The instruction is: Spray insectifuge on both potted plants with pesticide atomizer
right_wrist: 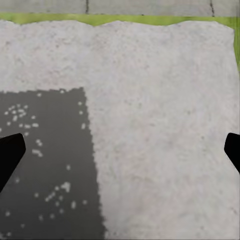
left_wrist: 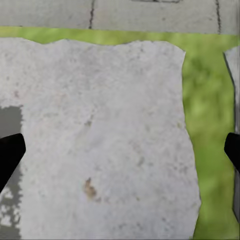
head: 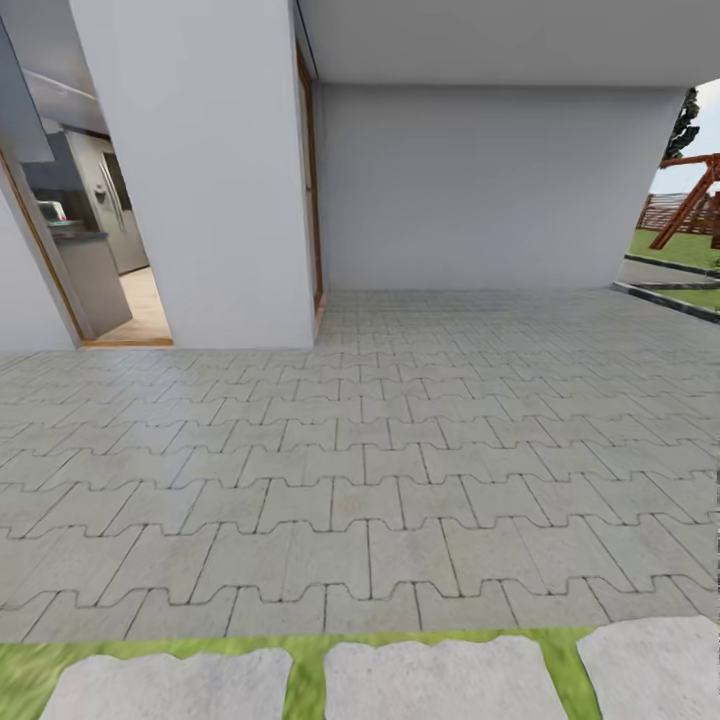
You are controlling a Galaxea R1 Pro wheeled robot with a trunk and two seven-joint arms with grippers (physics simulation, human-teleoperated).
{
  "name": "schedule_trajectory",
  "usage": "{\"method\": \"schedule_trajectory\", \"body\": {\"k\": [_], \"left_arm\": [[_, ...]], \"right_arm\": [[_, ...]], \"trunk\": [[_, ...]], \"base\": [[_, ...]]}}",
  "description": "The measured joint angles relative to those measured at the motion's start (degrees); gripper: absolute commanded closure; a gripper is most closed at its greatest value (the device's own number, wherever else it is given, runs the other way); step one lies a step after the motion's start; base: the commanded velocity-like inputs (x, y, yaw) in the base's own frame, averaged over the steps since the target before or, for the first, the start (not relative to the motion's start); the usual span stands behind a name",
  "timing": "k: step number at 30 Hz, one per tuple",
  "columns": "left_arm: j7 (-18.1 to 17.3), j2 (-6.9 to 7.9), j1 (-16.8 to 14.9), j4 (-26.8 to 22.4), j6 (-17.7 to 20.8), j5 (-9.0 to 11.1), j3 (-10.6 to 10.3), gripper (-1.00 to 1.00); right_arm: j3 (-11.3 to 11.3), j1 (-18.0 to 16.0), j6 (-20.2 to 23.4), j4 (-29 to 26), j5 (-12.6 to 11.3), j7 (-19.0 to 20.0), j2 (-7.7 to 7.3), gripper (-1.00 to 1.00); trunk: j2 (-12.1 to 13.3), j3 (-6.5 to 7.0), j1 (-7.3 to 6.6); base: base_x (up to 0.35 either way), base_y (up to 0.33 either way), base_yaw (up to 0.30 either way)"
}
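Paving (head: 400,450) spreads ahead; stepping stones (head: 430,680) lie in grass (head: 305,680) at six o'clock, garden lawn (head: 690,250) at two o'clock. Left pincer (left_wrist: 120,155) and right pincer (right_wrist: 120,155) hang spread wide, empty, over stones.

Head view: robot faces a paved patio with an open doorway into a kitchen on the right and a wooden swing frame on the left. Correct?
Sides are swapped. In the head view the doorway into the kitchen is on the left and the wooden swing frame on the right; the paved patio is right.

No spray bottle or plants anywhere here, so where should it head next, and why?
Probably turn right toward the lawn and wooden swing frame: ahead is a blank wall and paving, and both claws, left claw and right claw, hang open over stepping stones.
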Motion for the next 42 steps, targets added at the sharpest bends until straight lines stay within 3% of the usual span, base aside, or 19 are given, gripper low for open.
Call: {"method": "schedule_trajectory", "body": {"k": [42], "left_arm": [[0.0, 0.0, 0.0, 0.0, 0.0, 0.0, 0.0, -1.0]], "right_arm": [[0.0, 0.0, 0.0, 0.0, 0.0, 0.0, 0.0, -1.0]], "trunk": [[0.0, 0.0, 0.0]], "base": [[0.329, 0.11, -0.264]]}}
